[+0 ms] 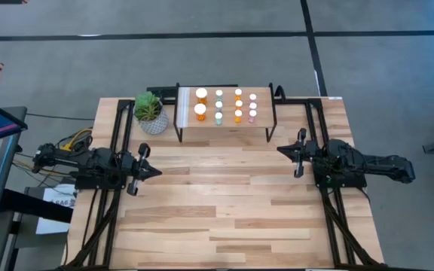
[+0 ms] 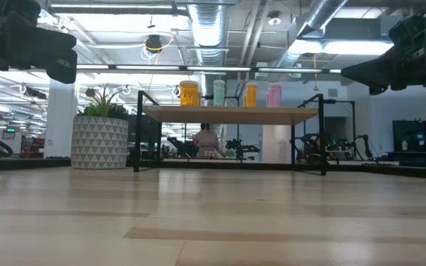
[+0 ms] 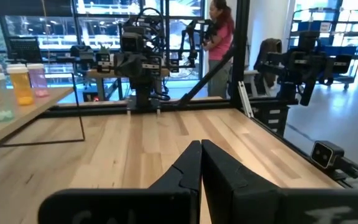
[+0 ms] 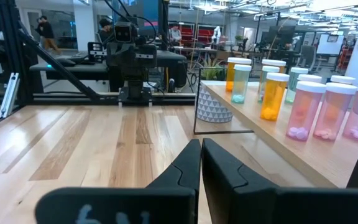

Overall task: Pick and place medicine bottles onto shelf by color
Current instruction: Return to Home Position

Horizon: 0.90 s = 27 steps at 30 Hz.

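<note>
The shelf (image 1: pixel 224 132) stands at the table's far edge on thin black legs. Several medicine bottles (image 1: pixel 219 105) with white caps stand upright on it in rows: orange (image 2: pixel 189 94), teal (image 2: pixel 219 92), orange (image 2: pixel 251 94) and pink (image 2: pixel 274 95). The right wrist view shows the pink bottles (image 4: pixel 331 112) closest. My left gripper (image 1: pixel 157 172) hovers level at the table's left side, shut and holding nothing (image 3: pixel 201 144). My right gripper (image 1: pixel 280 150) hovers level at the right side, shut and holding nothing (image 4: pixel 201 143). The two point toward each other.
A potted plant (image 1: pixel 151 113) in a patterned white pot stands just left of the shelf. Black frame rails (image 1: pixel 115 128) run along both table sides. The wooden tabletop (image 1: pixel 224 203) stretches between the arms. A person (image 3: pixel 219 37) stands in the room beyond the table.
</note>
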Motion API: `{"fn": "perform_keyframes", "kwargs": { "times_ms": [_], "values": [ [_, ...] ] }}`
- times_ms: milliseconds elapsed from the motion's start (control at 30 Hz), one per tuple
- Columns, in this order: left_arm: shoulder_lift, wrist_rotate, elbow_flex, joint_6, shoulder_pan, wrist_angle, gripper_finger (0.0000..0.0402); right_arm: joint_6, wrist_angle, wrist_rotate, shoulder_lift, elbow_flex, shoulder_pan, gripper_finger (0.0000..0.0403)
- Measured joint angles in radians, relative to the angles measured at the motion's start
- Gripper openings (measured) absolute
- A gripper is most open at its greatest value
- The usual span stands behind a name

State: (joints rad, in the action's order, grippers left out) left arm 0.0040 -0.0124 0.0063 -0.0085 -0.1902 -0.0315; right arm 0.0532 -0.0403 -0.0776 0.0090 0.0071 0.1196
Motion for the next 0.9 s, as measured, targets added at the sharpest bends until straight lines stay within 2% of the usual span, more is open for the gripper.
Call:
{"fn": "perform_keyframes", "kwargs": {
  "times_ms": [900],
  "values": [
    [0.0,-0.002,0.0,0.018,0.0,0.0,0.0,0.0,0.002,-0.001,0.0,-0.001,0.0,0.004]
  ]
}}
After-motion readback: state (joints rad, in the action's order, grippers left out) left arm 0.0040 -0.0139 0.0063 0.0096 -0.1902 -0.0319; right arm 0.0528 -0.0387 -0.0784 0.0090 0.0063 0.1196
